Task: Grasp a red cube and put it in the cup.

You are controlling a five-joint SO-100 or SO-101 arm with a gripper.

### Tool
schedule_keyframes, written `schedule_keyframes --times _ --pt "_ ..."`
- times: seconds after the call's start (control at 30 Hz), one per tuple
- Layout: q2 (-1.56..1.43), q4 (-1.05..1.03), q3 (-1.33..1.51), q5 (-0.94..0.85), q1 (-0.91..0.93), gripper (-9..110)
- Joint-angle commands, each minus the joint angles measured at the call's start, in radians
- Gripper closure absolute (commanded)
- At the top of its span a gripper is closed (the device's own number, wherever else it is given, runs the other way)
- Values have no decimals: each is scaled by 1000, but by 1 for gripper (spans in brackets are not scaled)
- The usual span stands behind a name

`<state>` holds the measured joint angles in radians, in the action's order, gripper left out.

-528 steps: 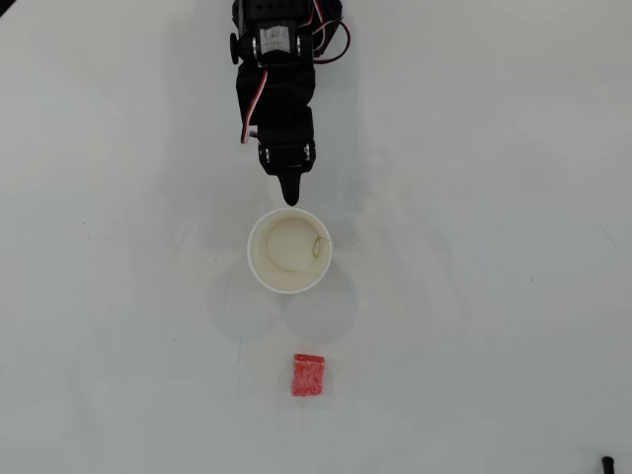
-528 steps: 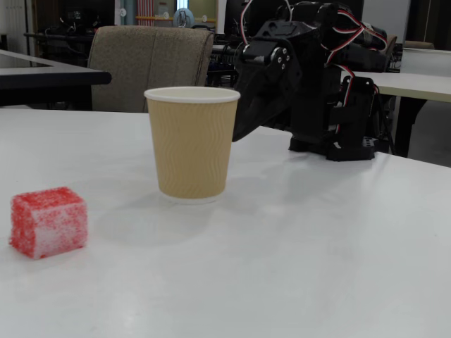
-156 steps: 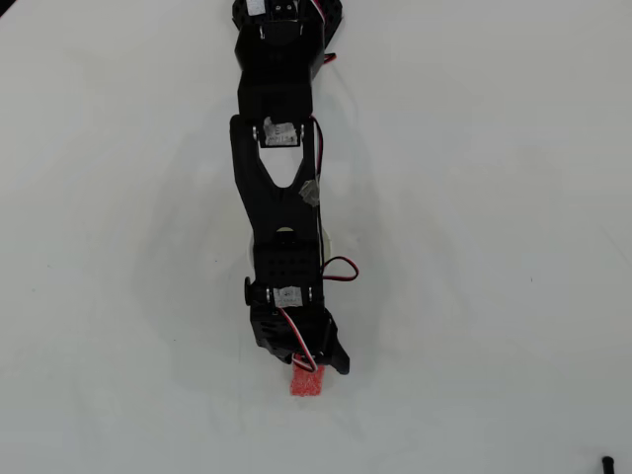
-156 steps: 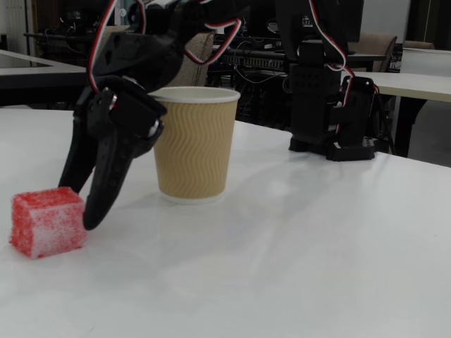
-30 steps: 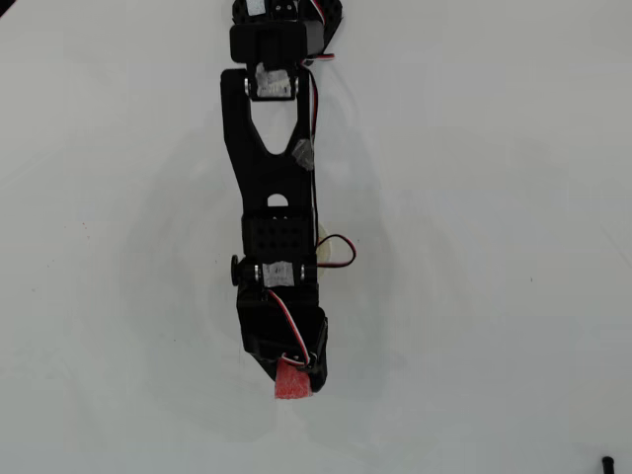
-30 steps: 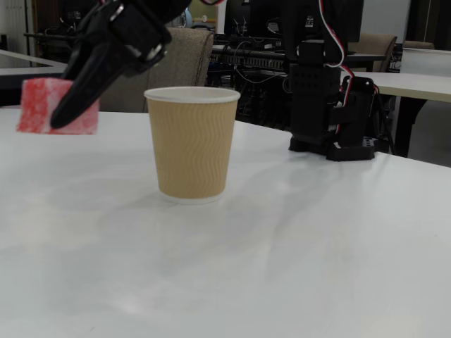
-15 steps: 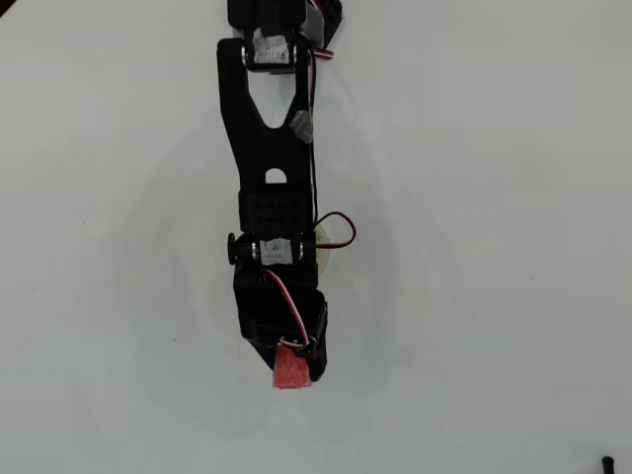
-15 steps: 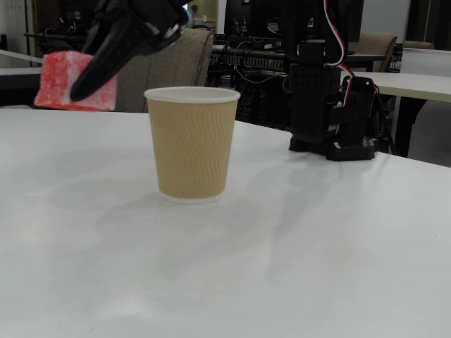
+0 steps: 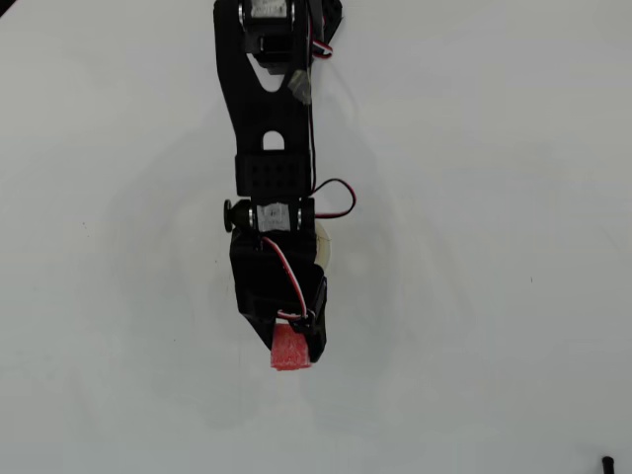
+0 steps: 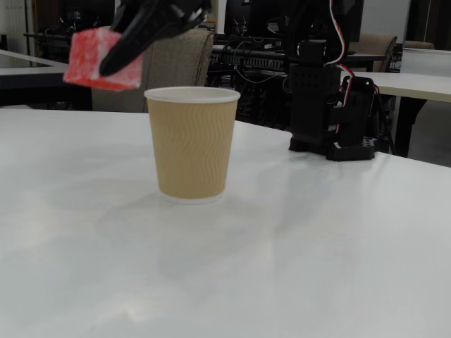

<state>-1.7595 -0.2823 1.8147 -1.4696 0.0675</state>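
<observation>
My gripper is shut on the red cube, a small grainy block. In the fixed view the gripper holds the cube in the air, higher than the cup's rim and to the left of the cup. The cup stands upright on the white table, tan and ribbed outside with a white rim. In the overhead view the arm covers most of the cup; only a sliver of its white rim shows to the right of the wrist. I cannot see inside the cup.
The arm's black base stands behind and to the right of the cup in the fixed view. A small black object lies at the bottom right corner of the overhead view. Chairs and desks lie beyond the table.
</observation>
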Motion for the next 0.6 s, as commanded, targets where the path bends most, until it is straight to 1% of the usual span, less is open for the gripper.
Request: schedule_keyframes --times 0.0,0.33,0.57 --pt "-120 -2 -2 12 -17 91" --pt "-190 -17 51 14 -6 91" --pt "-249 -69 114 14 8 91"
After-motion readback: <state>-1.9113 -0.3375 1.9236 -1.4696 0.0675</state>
